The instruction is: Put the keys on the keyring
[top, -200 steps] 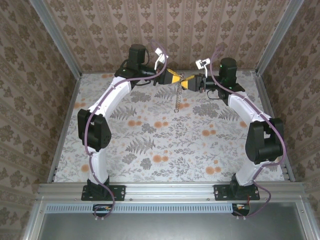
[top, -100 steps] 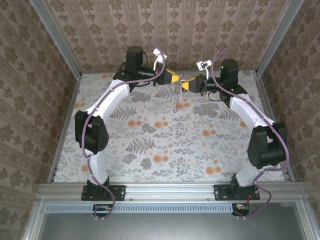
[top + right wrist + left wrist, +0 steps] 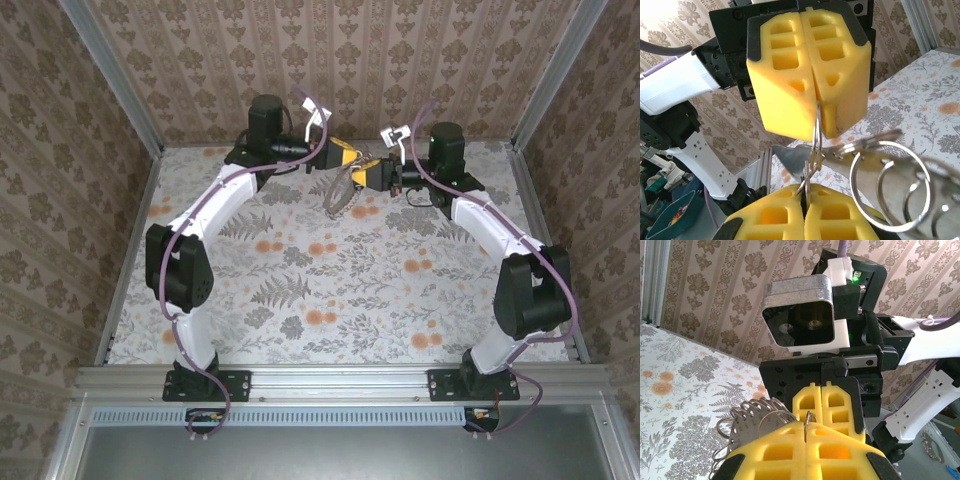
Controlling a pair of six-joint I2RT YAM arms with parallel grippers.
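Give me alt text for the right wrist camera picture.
Two shut yellow claws, the right claw below and the left claw above, both pinch one thin metal ring between them. Blurred silver rings hang beside it.

Left pincer [image 3: 349, 158], right pincer [image 3: 366, 171] closed, tip-to-tip

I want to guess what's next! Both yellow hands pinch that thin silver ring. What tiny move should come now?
Probably a small twist, to start prying the keyring open. The left gripper and right gripper are both shut on that one thin keyring, nose to nose, with the other rings dangling beside it.
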